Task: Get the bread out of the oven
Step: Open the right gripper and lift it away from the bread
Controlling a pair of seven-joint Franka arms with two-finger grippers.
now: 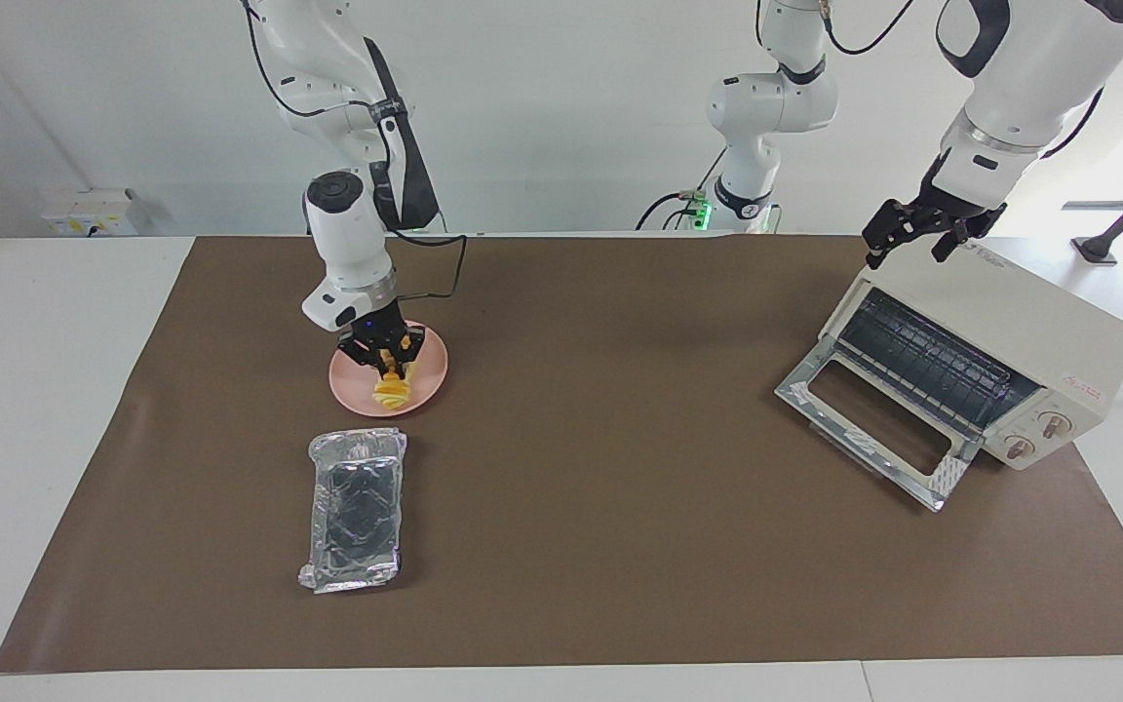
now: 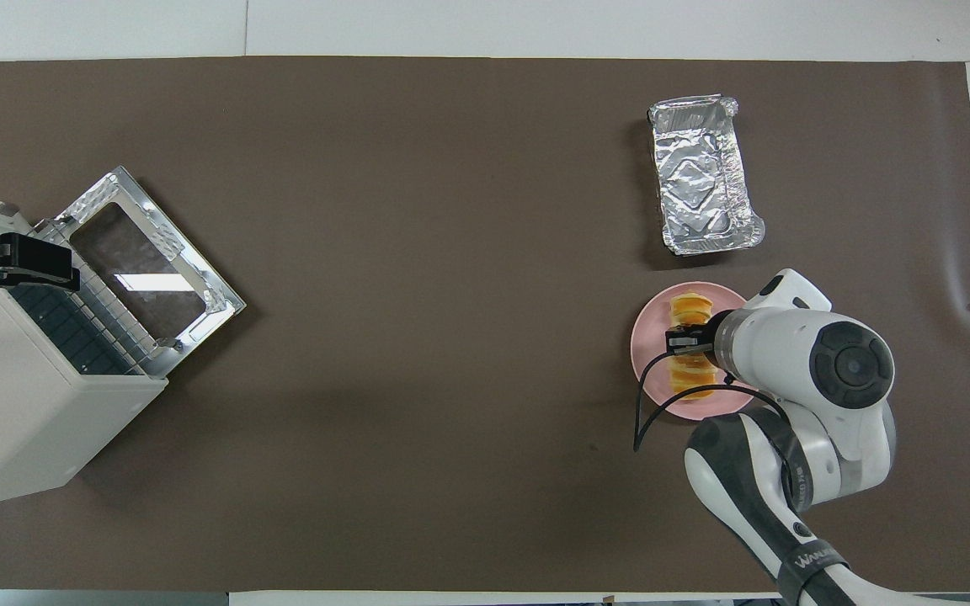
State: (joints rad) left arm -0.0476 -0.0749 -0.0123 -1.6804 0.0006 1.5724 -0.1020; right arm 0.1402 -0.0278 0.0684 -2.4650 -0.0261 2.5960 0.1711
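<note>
The bread (image 1: 392,392) (image 2: 689,305), a small golden-orange ridged loaf, lies on the round pink plate (image 1: 347,385) (image 2: 649,345) toward the right arm's end of the table. My right gripper (image 1: 384,349) (image 2: 689,341) hangs low over the loaf's middle, open, a finger on each side. The cream-white oven (image 1: 1010,331) (image 2: 30,404) stands at the left arm's end, its glass door (image 1: 873,419) (image 2: 144,269) dropped open and its rack bare. My left gripper (image 1: 908,244) (image 2: 30,261) waits open just above the oven's top.
A crinkled silver foil tray (image 1: 355,507) (image 2: 704,185) lies farther from the robots than the plate. A brown mat (image 1: 620,487) covers the table. A third white arm (image 1: 761,107) stands at the robots' edge of the table, between the two arms.
</note>
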